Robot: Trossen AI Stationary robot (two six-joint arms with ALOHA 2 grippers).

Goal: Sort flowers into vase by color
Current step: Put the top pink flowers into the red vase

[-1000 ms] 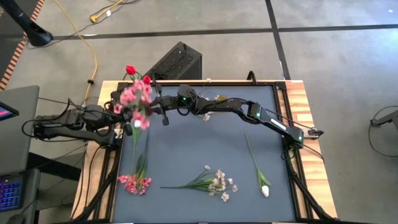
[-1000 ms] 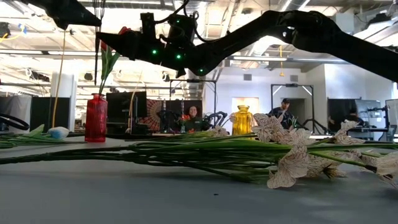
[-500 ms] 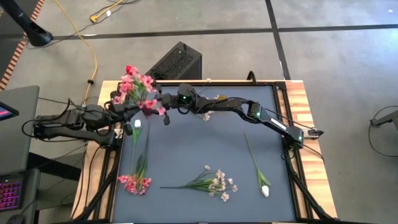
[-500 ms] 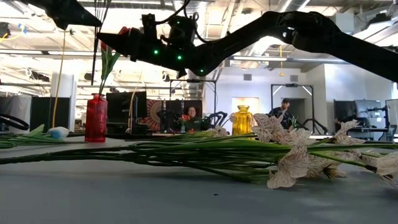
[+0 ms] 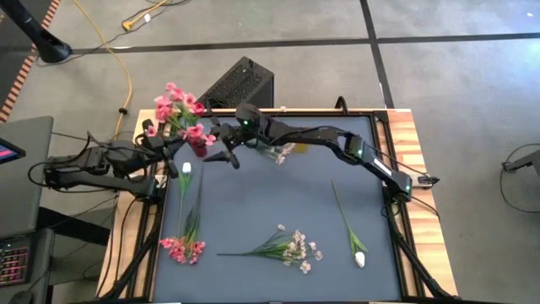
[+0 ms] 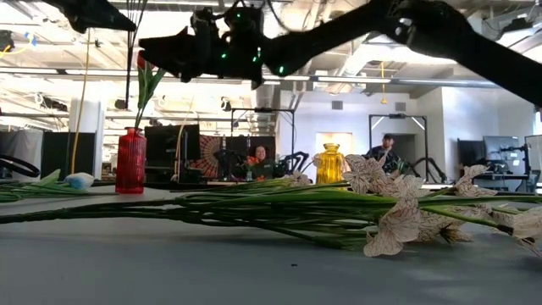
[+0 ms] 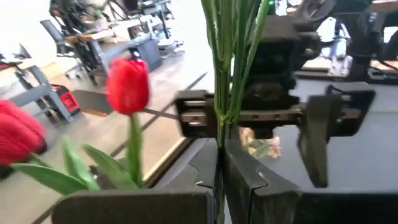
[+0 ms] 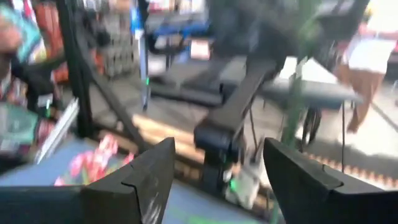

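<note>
At the table's far-left corner the left gripper [image 5: 159, 145] is clamped together on the green stems of a pink blossom spray [image 5: 175, 111], whose blossoms spread above the corner and past the table's far edge; in the left wrist view its dark fingers [image 7: 239, 180] pinch those stems [image 7: 227, 62] upright between them, with a red tulip bud [image 7: 127, 86] just beside. In the low view a red vase [image 6: 130, 161] stands near the left edge with green stems rising out of it to the grippers overhead. Just beside the left gripper, toward the middle of the far edge, the right gripper [image 5: 221, 150] hangs above the mat with its fingers spread wide apart and nothing between them; the right wrist view shows both of its fingers [image 8: 143, 180] set well apart. Below them, along the left edge, a white tulip bud [image 5: 186, 169] lies with its stem running down to a second pink blossom spray [image 5: 183, 248] at the near-left corner. Near the far edge, just right of the right gripper, a small pale spray [image 5: 281, 152] lies under the right arm. Toward the near edge in the middle lies a pale small-blossom spray [image 5: 295, 250] with its leaves pointing left. Nearer the right edge another white tulip [image 5: 359, 258] lies with its bud toward the near edge and its stem angled away. A yellow vase [image 6: 329, 163] shows in the low view beyond the stems.
</note>
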